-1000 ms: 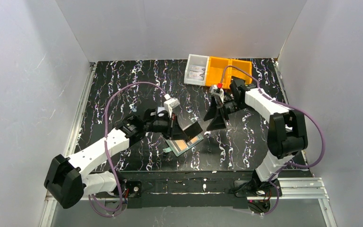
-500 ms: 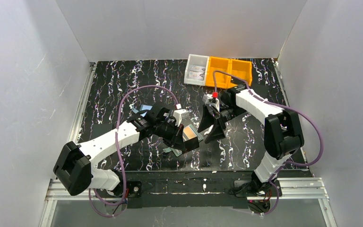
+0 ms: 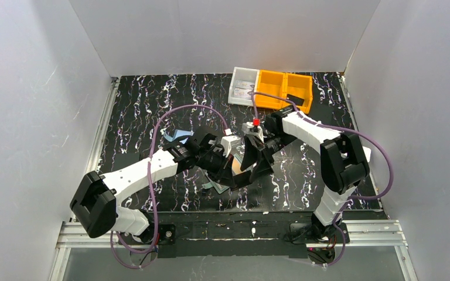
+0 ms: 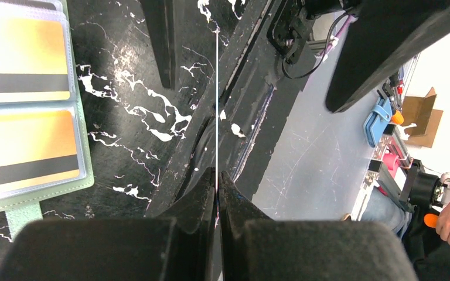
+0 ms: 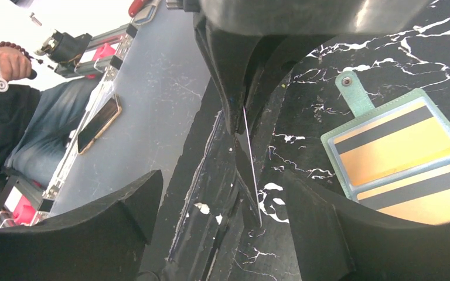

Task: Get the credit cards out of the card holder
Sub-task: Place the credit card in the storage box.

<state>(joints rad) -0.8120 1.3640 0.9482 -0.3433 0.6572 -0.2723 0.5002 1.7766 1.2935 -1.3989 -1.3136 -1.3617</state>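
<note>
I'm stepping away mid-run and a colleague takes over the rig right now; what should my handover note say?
Left end effector: shut on one credit card, seen edge-on.
Right end effector: open, its fingers on either side of that card, not gripping it.
Card holder: lies open on the table, with two orange cards in its slots.
Done: at least one card is out.
Left: probably pass the held card to the right side, then pull out the cards in the holder.

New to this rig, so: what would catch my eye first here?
Two grippers meet at centre: the left gripper pinches a thin plastic card edge-on, between the right gripper's open fingers. Beside them lies the opened sage-green soft card holder, orange dark-striped cards in its slots.
</note>
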